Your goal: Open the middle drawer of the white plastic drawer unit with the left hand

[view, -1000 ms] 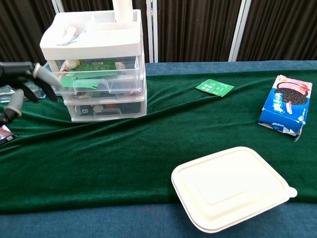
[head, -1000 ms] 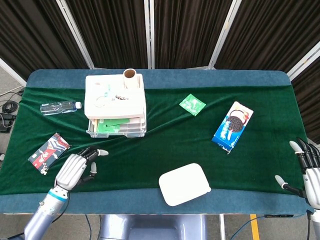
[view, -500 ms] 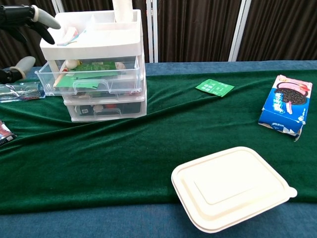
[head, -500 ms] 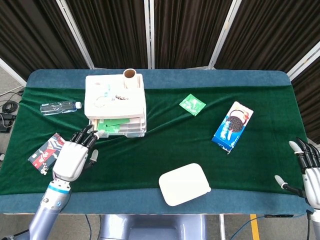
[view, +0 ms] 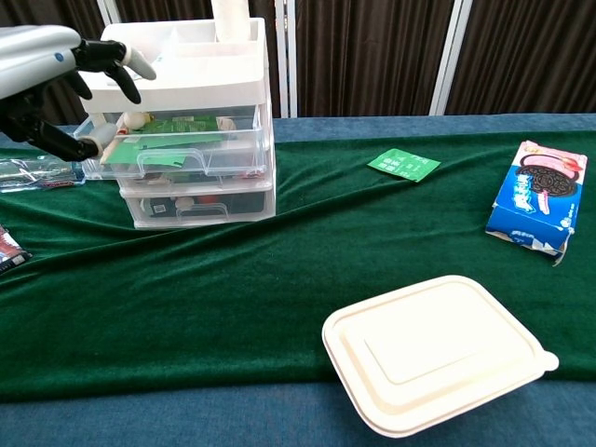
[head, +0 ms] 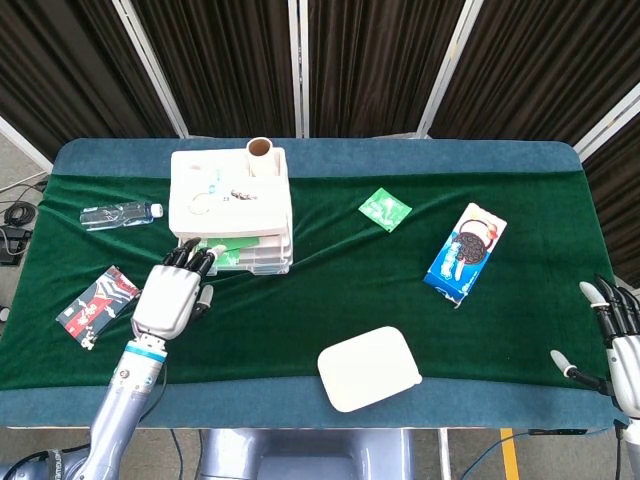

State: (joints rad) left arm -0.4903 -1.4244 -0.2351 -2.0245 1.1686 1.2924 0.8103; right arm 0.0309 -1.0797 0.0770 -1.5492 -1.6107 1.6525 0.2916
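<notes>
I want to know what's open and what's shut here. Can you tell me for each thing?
Middle drawer: pulled partly out.
Bottom drawer: pushed in.
Left hand: fingers apart at the drawer's front, holding nothing.
Right hand: open, at the table edge.
White lunch box: lid closed.
Water bottle: lying down, capped.
Cookie box: lying flat, looks closed.

Left hand (head: 172, 296): silver-grey shell across the back, black fingers (head: 190, 258) ending in pale grey tips. A blue ring marks the wrist, followed by a smooth grey-blue forearm (head: 118, 410). In the chest view the same hand (view: 58, 86) shows a glossy silver casing over black finger segments. Right hand (head: 618, 345): silver-white body, dark fingers with pale tips, seen only partly at the frame edge.
</notes>
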